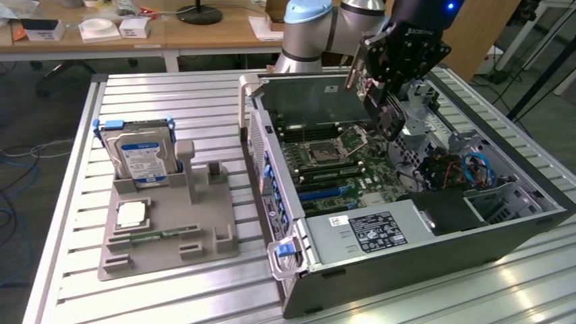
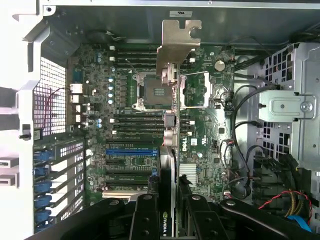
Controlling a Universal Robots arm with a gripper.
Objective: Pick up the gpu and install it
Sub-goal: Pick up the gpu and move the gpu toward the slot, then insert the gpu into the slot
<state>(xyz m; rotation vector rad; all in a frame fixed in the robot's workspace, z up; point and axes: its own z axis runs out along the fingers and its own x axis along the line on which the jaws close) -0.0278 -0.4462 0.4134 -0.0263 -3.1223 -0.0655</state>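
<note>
The slatted metal counter point(image 1: 162, 94) carries an open computer case point(image 1: 423, 256) lying on its side, its main board point(image 2: 125, 85) facing up. On the exterior view's left, a grey stand point(image 1: 162, 250) holds a hard drive point(image 1: 139, 155) upright. Above the board hangs the end effector point(image 2: 170, 220), narrowed onto the gpu point(image 2: 170, 125), which it holds on edge with its metal bracket point(image 2: 177, 45) towards the case's far side wall.

The gpu looks light, stiff and thin, but fragile. The flat faces near the top edge are probably the safest hold, clear of the connector strip and bracket, and a smooth card may slip if pinched loosely.
</note>
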